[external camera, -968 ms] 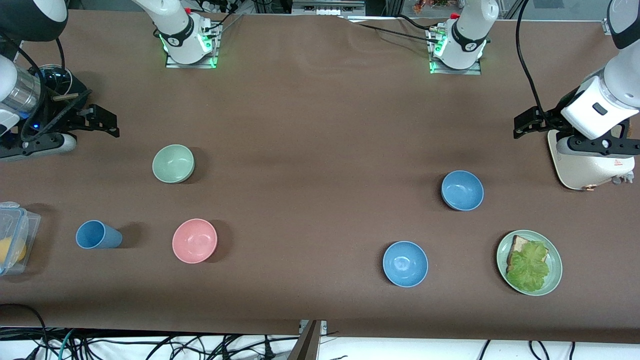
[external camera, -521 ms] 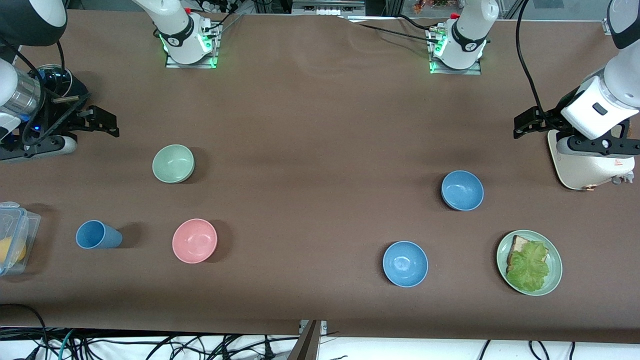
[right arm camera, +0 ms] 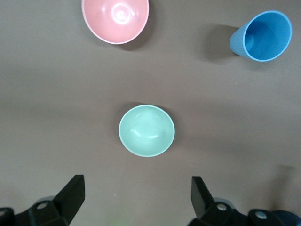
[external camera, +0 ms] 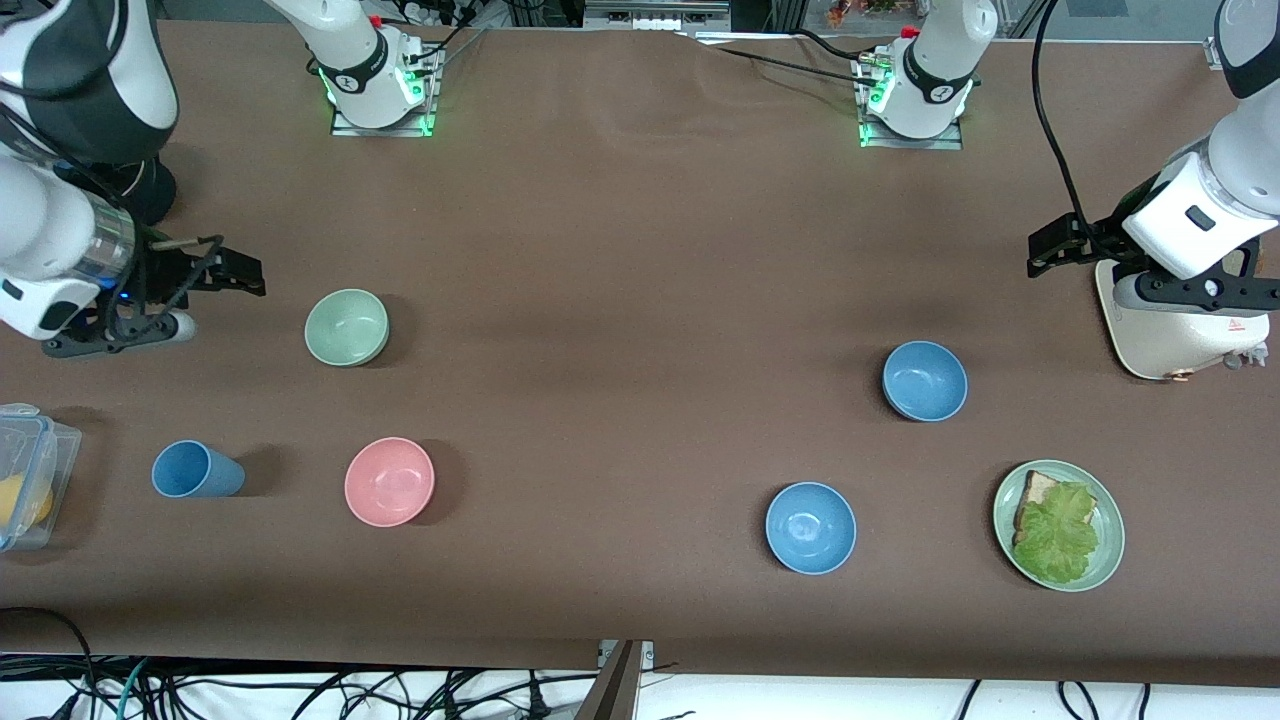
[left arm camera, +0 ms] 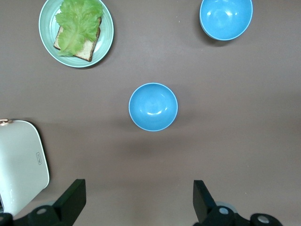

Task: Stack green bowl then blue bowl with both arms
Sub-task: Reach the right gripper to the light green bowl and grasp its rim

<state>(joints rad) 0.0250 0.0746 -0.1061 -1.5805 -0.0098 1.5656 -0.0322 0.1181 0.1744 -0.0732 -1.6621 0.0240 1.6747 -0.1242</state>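
My right gripper (external camera: pixel 235 275) has swung in from the table's edge toward the small matte sage-green bowl (external camera: pixel 346 327), fingers (right arm camera: pixel 70 193) spread wide, bare brown cloth between us. My left gripper (external camera: pixel 1050 250) waits, jaws apart, above the table's end; the nearest round sky-blue bowl (external camera: pixel 924 380) sits at its seven o'clock, well apart, a twin blue bowl (external camera: pixel 810 527) farther on.

A brown-covered table (external camera: pixel 640 250) carries a green bowl (external camera: pixel 346 327), pink bowl (external camera: pixel 389 481), blue cup (external camera: pixel 195 470), two blue bowls (external camera: pixel 924 380) (external camera: pixel 810 527), a lettuce-topped plate (external camera: pixel 1059 525), a clear container (external camera: pixel 30 475) and a white appliance (external camera: pixel 1170 335).
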